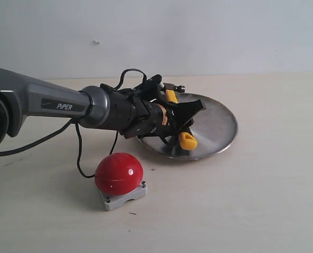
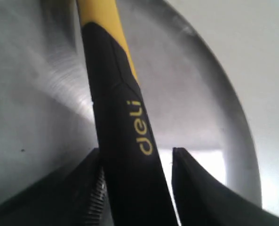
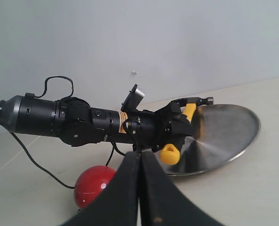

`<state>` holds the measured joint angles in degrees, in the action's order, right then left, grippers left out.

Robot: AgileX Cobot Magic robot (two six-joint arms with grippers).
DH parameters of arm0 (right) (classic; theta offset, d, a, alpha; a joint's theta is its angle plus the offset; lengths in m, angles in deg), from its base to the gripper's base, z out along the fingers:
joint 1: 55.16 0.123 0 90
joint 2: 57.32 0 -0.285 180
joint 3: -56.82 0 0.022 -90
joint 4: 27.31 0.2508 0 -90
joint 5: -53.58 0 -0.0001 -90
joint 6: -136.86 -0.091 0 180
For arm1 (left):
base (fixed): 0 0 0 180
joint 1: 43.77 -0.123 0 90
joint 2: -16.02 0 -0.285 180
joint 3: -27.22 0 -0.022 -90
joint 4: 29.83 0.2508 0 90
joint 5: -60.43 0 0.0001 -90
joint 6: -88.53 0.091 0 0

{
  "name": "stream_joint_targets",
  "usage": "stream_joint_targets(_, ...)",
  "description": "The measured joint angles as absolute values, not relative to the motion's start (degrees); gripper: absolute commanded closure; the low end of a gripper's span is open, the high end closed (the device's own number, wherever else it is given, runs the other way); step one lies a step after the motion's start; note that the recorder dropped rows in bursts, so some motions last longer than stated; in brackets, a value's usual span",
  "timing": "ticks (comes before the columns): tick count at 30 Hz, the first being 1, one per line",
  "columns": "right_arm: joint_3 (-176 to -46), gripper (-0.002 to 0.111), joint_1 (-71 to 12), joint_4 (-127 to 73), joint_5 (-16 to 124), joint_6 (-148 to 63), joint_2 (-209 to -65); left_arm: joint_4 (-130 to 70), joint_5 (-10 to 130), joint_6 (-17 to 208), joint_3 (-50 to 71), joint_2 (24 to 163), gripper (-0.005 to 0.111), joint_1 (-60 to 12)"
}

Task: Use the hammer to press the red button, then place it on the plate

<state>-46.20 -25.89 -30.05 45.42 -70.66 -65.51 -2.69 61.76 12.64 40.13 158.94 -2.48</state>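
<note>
The hammer lies across the shiny plate, its yellow looped end over the near rim and its dark head at the far rim. My left gripper is low over the plate with the black and yellow handle between its fingers. One finger touches the handle, while a bright gap separates the handle from the other finger, so this gripper is open. The red button sits on its grey base in front of the plate, untouched. My right gripper is shut and empty, well back from the plate and the button.
A black cable hangs from the left arm and loops down to the table just left of the button. The pale table runs back to a plain white wall.
</note>
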Motion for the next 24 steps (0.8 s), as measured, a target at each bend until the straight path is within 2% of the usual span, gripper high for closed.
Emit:
stream_joint_targets(9, -46.20, 0.108, -25.89, -30.05, 45.42, -70.66, -65.51, -2.31, 60.05, 13.08, 40.13, 156.92, 0.063, -2.48)
stream_joint_targets(10, -46.20, 0.108, -25.89, -30.05, 45.42, -70.66, -65.51, -2.31, 57.60, 14.11, 40.13, 155.32, 0.068, -2.07)
stream_joint_targets(12, -46.20, 0.108, -25.89, -30.05, 45.42, -70.66, -65.51, -2.31, 50.55, 17.79, 40.13, 152.13, 0.097, -0.96)
stream_joint_targets(13, -46.20, 0.108, -25.89, -30.05, 45.42, -70.66, -65.51, -2.31, 47.37, 19.69, 40.13, 150.67, 0.106, -0.21)
stream_joint_targets(17, -46.20, 0.108, -25.89, -30.05, 45.42, -70.66, -65.51, -0.84, 42.42, 23.83, 37.77, 144.00, 0.107, 3.14)
stream_joint_targets(24, -46.20, 0.108, -25.89, -30.05, 45.42, -70.66, -65.51, 1.47, 51.10, 24.20, 24.18, 127.00, 0.107, 4.95)
